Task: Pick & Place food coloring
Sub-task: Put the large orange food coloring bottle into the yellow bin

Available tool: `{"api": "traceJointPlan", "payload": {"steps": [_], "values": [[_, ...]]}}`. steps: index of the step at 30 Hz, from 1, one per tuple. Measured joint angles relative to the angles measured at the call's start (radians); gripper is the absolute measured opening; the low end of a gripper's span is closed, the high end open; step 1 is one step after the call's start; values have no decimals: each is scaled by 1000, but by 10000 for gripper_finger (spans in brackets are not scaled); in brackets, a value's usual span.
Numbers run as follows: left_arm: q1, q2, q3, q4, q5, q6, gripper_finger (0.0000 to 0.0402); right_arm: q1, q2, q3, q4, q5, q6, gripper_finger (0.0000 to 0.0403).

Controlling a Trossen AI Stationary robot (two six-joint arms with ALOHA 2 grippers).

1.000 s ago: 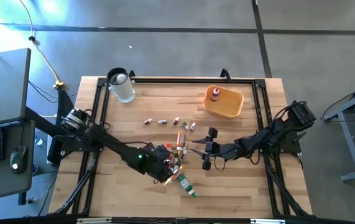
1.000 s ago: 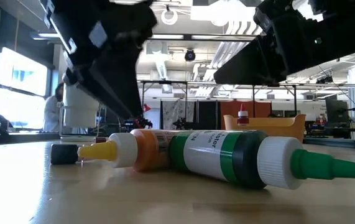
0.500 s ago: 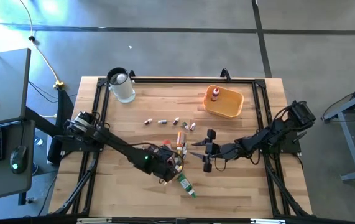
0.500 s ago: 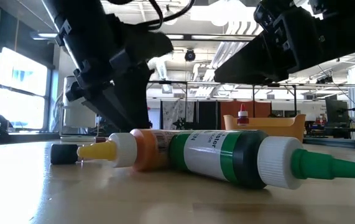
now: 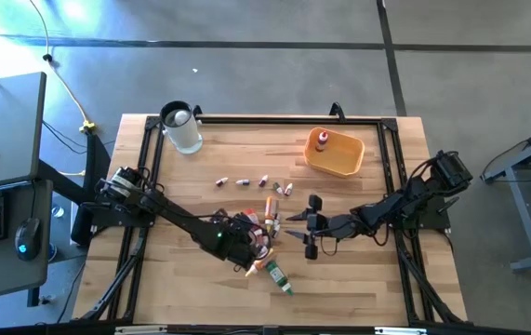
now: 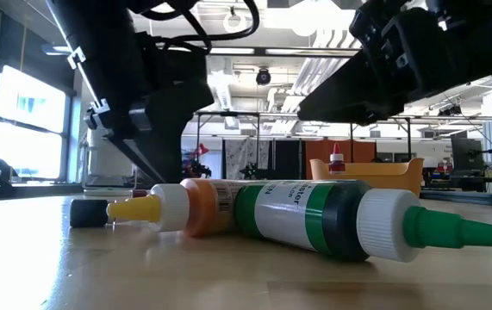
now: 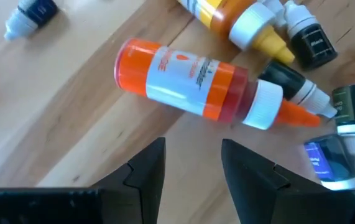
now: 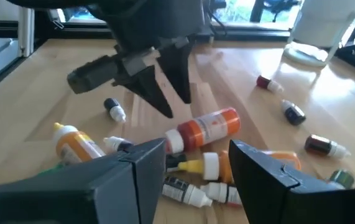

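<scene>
Several food coloring bottles (image 5: 267, 220) lie on their sides in a cluster mid-table. An orange bottle (image 7: 189, 78) with a white collar lies among them, also seen as the orange bottle (image 8: 208, 130). My left gripper (image 7: 193, 163) hangs open just above the wood beside this bottle, fingers slanting down. It shows over the cluster's left side in the high view (image 5: 252, 235). My right gripper (image 5: 288, 227) stands open at the cluster's right, nearly level, touching nothing. A green bottle (image 6: 332, 220) and a yellow-tipped orange one (image 6: 185, 207) lie nearer the front edge.
An orange tray (image 5: 344, 160) at the far right holds a red bottle (image 5: 321, 140). A clear round jar (image 5: 183, 130) stands at the far left. A row of tiny vials (image 5: 251, 183) lies across the middle. A black frame (image 5: 149, 158) borders the table.
My left gripper has sunk a little toward the bottle cluster and tipped more steeply downward, its fingers staying apart. The bottles lie as before.
</scene>
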Motion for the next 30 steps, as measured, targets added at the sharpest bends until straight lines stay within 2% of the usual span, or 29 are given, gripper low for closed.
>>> {"api": "traceJointPlan", "payload": {"steps": [9,21,24,30], "values": [[89,0,0,1,28,135,153,-35,20,0,-28,-39,83,171],[205,0,0,101,41,501,153,-35,62,0,-28,-41,90,171],[216,0,0,95,46,513,153,-35,62,0,-28,-41,90,171],[194,-39,-1,74,141,408,153,-35,62,0,-28,-46,90,171]]}}
